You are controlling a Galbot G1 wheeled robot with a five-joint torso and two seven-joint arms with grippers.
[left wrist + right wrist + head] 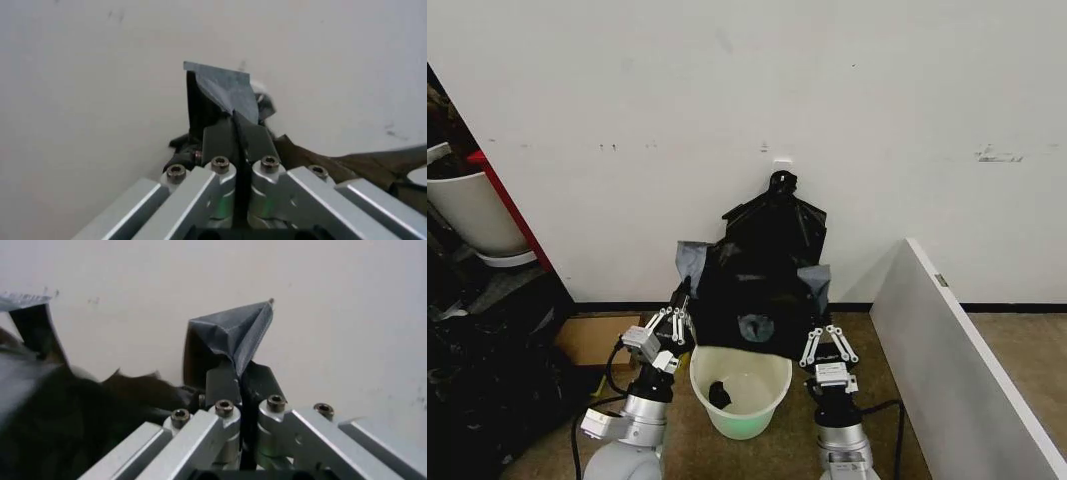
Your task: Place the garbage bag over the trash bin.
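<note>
The round cream-white plastic trash bin [741, 390] is standing on the floor. Above it, the left pincer [679, 312] and right pincer [823, 340] are each pinching an edge of the thin, shiny black garbage bag [762, 290]. It looks light, floppy and slippery, so the edges seem best for holding.

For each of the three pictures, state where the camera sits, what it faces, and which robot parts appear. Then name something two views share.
Head view: high, looking down at the trash bin, both arms showing.
Left wrist view: behind the left gripper, shut on the garbage bag, facing the wall.
Right wrist view: behind the right gripper, shut on another corner.
Shared: the bag.
</note>
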